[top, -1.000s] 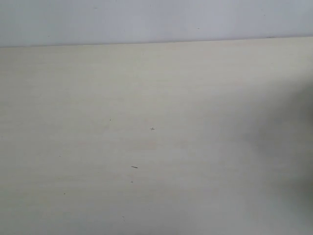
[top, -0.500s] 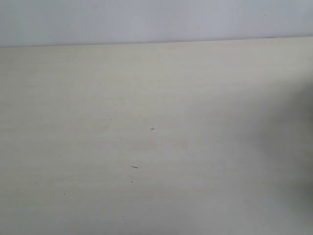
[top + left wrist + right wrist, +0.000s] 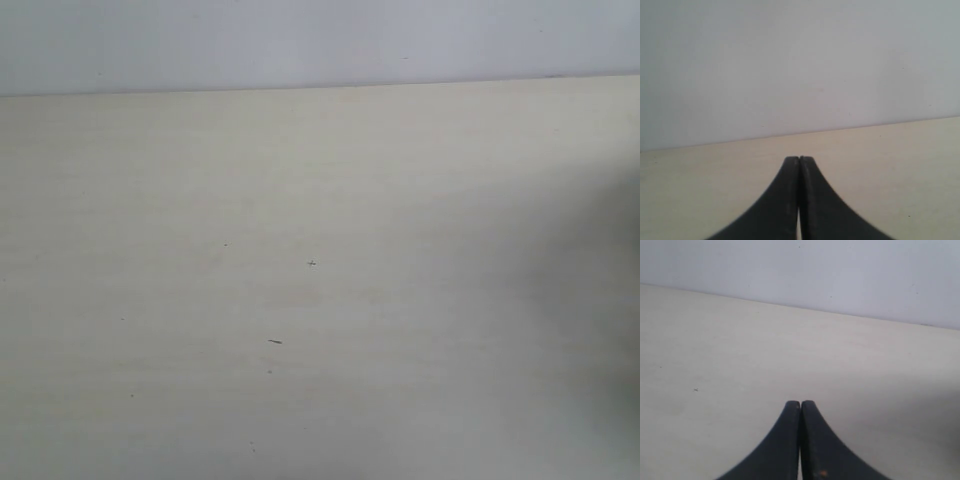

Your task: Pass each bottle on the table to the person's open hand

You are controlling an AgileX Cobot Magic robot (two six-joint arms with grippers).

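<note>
The pale cream table point(image 3: 300, 200) fills the exterior view, and neither arm shows there. No bottles and no person's open hand appear in any view. My left gripper point(image 3: 799, 159) is shut, its black fingers pressed tip to tip with nothing between them, above the table point(image 3: 890, 160). My right gripper point(image 3: 800, 403) is likewise shut and empty over the table point(image 3: 740, 340).
A plain pale grey wall point(image 3: 300, 40) rises behind the table's far edge point(image 3: 320, 87). A few tiny dark specks point(image 3: 274, 341) lie on the surface. A soft shadow point(image 3: 610, 300) darkens the right side of the table.
</note>
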